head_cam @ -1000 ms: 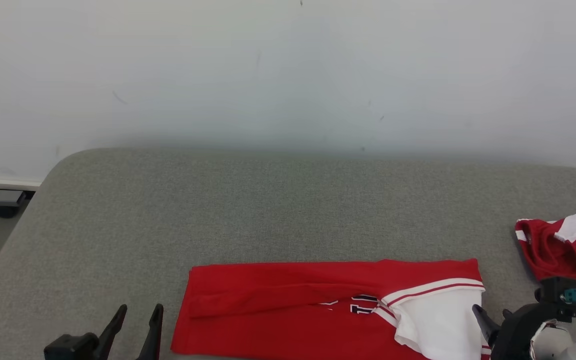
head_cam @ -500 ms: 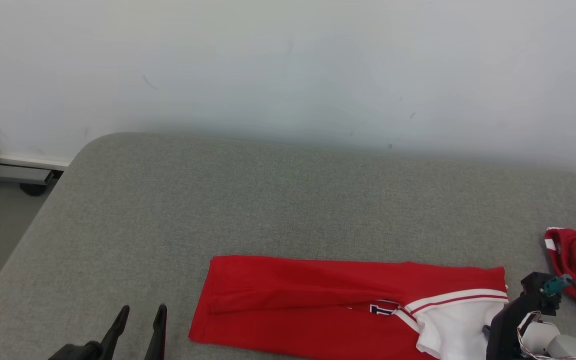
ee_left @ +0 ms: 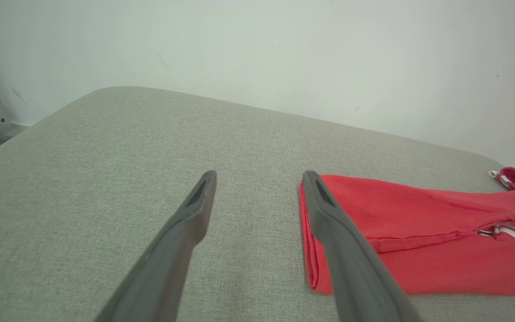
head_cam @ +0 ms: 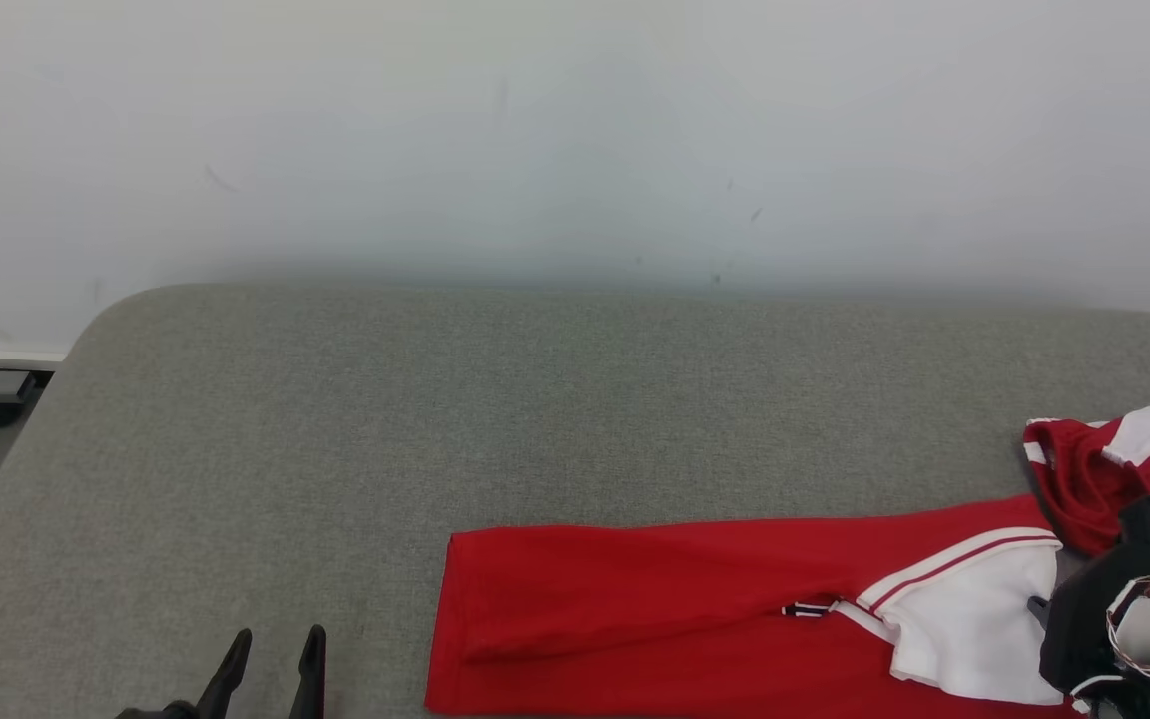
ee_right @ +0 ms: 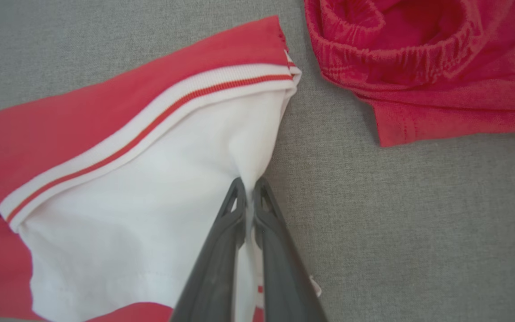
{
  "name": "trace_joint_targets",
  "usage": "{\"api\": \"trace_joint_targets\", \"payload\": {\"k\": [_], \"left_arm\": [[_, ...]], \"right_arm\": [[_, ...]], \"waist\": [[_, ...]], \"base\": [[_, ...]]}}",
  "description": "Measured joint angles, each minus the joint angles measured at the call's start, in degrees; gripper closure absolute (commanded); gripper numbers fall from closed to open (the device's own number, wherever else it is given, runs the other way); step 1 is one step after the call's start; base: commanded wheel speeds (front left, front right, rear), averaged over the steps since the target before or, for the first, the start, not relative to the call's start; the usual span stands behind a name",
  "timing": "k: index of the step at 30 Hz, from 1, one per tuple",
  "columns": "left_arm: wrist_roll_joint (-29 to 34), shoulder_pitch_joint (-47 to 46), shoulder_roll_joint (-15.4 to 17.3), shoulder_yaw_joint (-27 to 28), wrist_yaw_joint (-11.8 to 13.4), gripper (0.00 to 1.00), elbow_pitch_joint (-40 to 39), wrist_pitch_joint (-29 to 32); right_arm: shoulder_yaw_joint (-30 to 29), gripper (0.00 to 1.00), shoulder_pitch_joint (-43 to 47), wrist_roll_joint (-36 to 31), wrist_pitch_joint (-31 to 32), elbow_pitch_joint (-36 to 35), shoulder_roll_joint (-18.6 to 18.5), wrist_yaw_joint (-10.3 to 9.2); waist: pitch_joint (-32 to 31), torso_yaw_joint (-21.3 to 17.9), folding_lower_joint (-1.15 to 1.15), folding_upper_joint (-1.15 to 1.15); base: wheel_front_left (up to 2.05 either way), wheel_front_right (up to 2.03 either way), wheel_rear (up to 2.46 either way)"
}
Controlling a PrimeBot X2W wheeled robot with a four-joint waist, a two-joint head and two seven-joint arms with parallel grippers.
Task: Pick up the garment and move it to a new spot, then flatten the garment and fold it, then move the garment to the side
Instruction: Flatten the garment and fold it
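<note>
The folded red jersey with a white, red-striped sleeve panel (head_cam: 635, 609) lies flat at five o'clock on the grey fabric-covered tabletop (head_cam: 435, 419). The right claw (ee_right: 249, 192) is clamped on the white panel's edge at the jersey's three o'clock end. A crumpled red-and-white cloth (head_cam: 1094, 469) sits just beyond, toward two o'clock. The left claw (ee_left: 257, 179) hovers at seven o'clock, fingers apart, gripping nothing.

Folded red-and-white garment (head_cam: 695, 609), flat
</note>
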Motion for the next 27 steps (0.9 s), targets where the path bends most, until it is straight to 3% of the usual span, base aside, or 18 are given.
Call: {"api": "trace_joint_targets", "payload": {"k": [3,5,9,10,17,27], "left_arm": [[0.01,0.03,-0.03,0.13,0.0,0.0,0.0,0.0],[0.01,0.07,-0.12,0.1,0.0,0.0,0.04,0.05],[0.01,0.07,-0.14,0.08,0.0,0.0,0.2,0.2],[0.21,-0.01,-0.92,-0.96,0.0,0.0,0.55,0.71],[0.27,-0.14,-1.93,-2.0,0.0,0.0,0.97,1.32],[0.69,-2.37,-3.83,-3.93,-0.12,0.0,1.97,2.46]], "right_arm": [[-0.94,1.0,-0.01,1.32,0.03,-1.32,0.46,1.19],[-3.23,1.0,0.08,6.53,1.21,-5.27,3.04,4.21],[-3.94,1.0,0.19,9.88,3.65,-9.33,4.67,5.21],[-4.31,1.0,1.2,13.81,7.4,-15.93,6.28,5.69],[-4.06,1.0,1.86,16.81,11.29,-22.04,8.39,5.43],[-3.15,1.0,2.54,19.45,15.19,-27.83,11.56,0.44]], "waist": [[0.09,-0.84,0.0,0.0],[-0.03,-1.86,0.0,0.0],[-0.28,-2.1,0.0,0.0],[-0.77,-1.78,0.0,0.0],[-1.08,-0.35,0.0,0.0],[-0.85,4.11,0.0,0.0]], "base": [[0.0,0.0,0.0],[0.0,0.0,0.0],[0.0,0.0,0.0],[0.0,0.0,0.0],[0.0,0.0,0.0],[0.0,0.0,0.0]]}}
